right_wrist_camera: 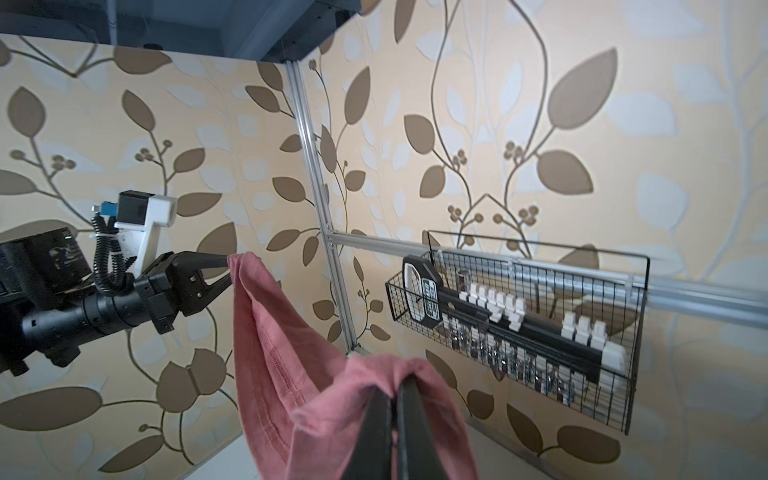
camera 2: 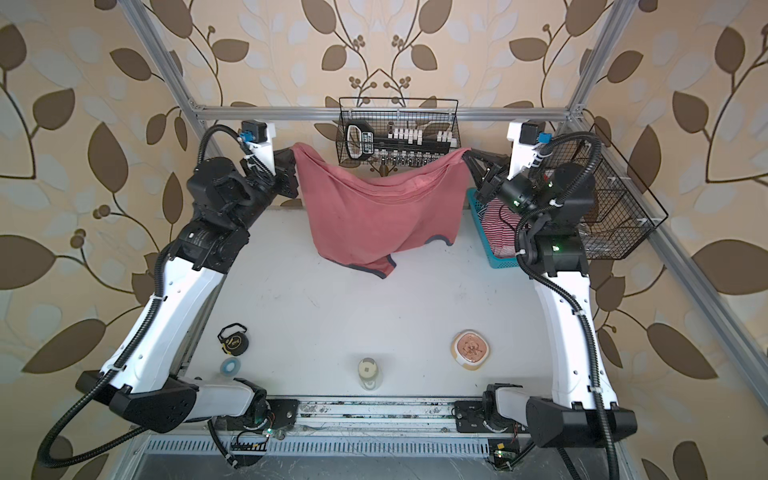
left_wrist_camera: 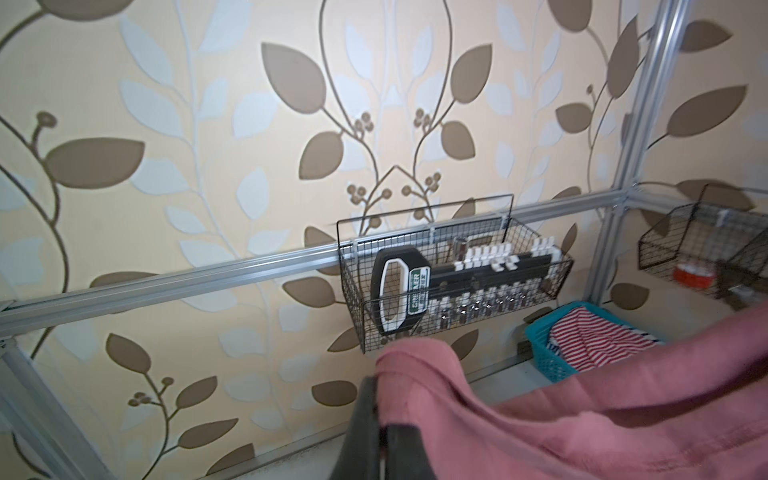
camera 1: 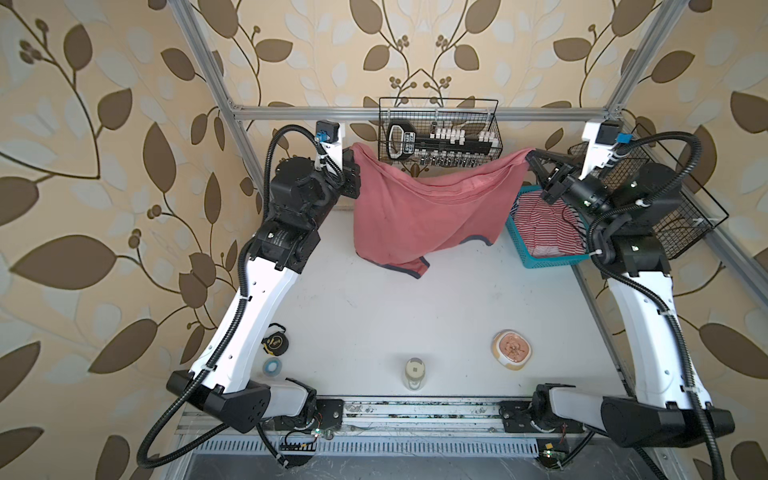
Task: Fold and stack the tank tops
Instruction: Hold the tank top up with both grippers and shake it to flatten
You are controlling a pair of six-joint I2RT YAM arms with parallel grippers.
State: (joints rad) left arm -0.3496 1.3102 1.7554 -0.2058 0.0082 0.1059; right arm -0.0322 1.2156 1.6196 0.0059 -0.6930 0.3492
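Red tank top [camera 1: 415, 216] hangs in the air between both arms, over the back of the table [camera 1: 415, 320], sagging in the middle. Left pincer [camera 1: 352, 153] is clamped shut on one upper corner, right pincer [camera 1: 530, 156] is clamped shut on the opposite corner. The same shows in both top views. The left wrist view has cloth bunched over the closed tips of the left pincer [left_wrist_camera: 376, 384]. In the right wrist view the right pincer [right_wrist_camera: 400, 380] pinches a wad of fabric, with the left pincer [right_wrist_camera: 228, 266] across from it gripping the far corner. Dark-trimmed lower edges dangle low toward the table; cannot tell if they touch it. No print visible on the side shown.

Striped tank top [camera 1: 544, 226] lies crumpled in the blue basket [camera 1: 540, 262] at the back right of the table, under the right arm.

Wire basket [camera 1: 438, 100] with tools hangs on the back rail behind the red tank top. Tape measure [camera 1: 275, 341], tape roll [camera 1: 271, 368], jar [camera 1: 415, 372] and bowl [camera 1: 512, 349] sit along the front of the table, well apart from both tops.
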